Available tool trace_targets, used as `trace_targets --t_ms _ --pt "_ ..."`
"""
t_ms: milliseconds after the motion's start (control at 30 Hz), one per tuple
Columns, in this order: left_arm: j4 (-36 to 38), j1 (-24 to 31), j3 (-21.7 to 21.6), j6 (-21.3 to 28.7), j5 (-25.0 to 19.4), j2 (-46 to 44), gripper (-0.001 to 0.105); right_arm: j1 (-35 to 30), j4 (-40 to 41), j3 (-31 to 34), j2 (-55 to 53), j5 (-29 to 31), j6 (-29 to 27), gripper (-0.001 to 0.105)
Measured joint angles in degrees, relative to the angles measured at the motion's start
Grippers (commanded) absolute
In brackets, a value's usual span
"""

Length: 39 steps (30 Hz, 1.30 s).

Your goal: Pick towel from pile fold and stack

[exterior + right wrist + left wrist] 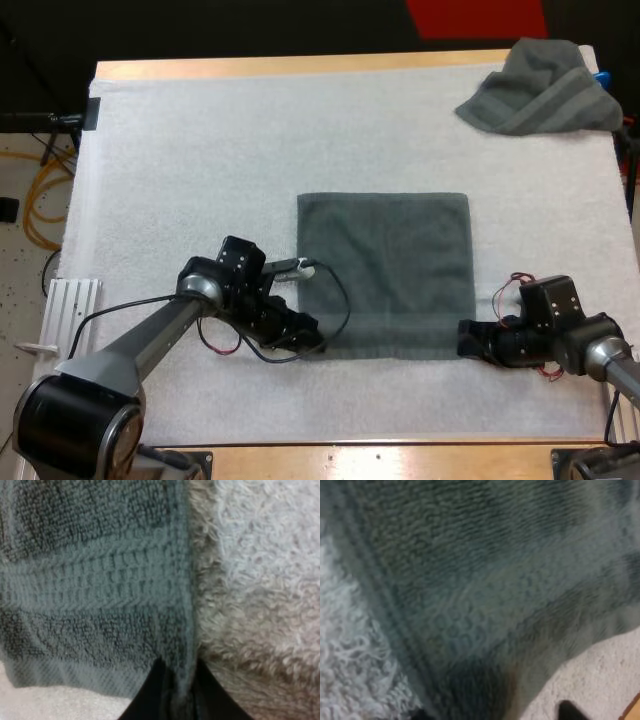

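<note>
Silver-grey tubular links (150, 345), black rounded joints (75, 425), black left end effector (308, 340), black right end effector (466, 338)

The flat towel (385, 270) is showing dark grey-green with a ribbed band; the crumpled towel (540, 90) is matching it; the mat (200, 150) is showing white.

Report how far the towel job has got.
Done: one flat towel lies spread on the white mat. In hand: the right gripper pinches its near right corner; the left gripper sits at the near left corner, grip unclear. Left: no fold made, no stack begun, and the crumpled towel lies at the mat's far right corner.
</note>
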Motion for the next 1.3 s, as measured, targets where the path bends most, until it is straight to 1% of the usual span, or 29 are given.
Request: trace_targets --t_ms 133,167,267,400,467,600,733,833,933,1000,1067,1133,1300 --pt "0.0 0.0 0.0 0.3 0.0 0.3 0.006 0.0 -0.1 0.0 -0.2 -0.5 -0.5 0.000" --pt "0.0 0.0 0.1 0.8 0.0 0.3 0.001 0.0 0.0 0.0 -0.5 -0.5 -0.8 0.000" --pt "0.3 0.0 0.1 2.1 -0.1 0.3 0.000 0.0 0.4 0.1 -2.6 -0.5 -1.4 0.000" --pt "3.8 -1.6 0.1 4.8 -0.4 -2.7 0.000 0.0 2.3 0.1 -7.7 -0.2 -1.6 0.000" --pt "6.4 -2.9 0.1 5.9 -0.4 -5.8 0.000 0.0 5.2 -0.1 -11.1 -0.2 -1.6 0.000" --pt "11.2 -5.7 0.1 6.2 -0.6 -12.4 0.000 0.0 13.2 -1.9 -17.7 -0.2 -1.6 0.000" --pt "16.5 -6.8 0.2 6.2 -1.5 -17.6 0.000 0.0 20.2 -4.5 -23.6 -0.2 -1.6 0.000" --pt "16.5 -6.8 1.1 6.1 -1.5 -19.9 0.000 0.0 22.0 -5.9 -26.3 -0.1 -1.2 0.000" --pt "13.1 -6.6 2.9 2.7 -1.7 -19.9 0.000 0.0 21.0 -6.0 -26.3 -0.1 0.7 0.000" --pt "8.5 -6.1 4.3 -1.5 -1.7 -18.9 0.000 0.0 19.0 -6.0 -24.9 0.1 1.5 0.000" --pt "3.8 -5.0 5.5 -4.9 -1.7 -17.1 0.000 0.0 15.2 -6.0 -22.5 0.1 3.2 0.000" --pt "-0.9 -3.6 5.9 -7.8 -0.4 -14.6 0.000 0.0 11.2 -6.0 -19.7 0.1 5.6 0.000" --pt "-14.6 0.7 5.9 -14.9 4.2 -9.1 0.000 0.0 -1.9 -6.0 -11.0 -0.2 12.2 0.000"
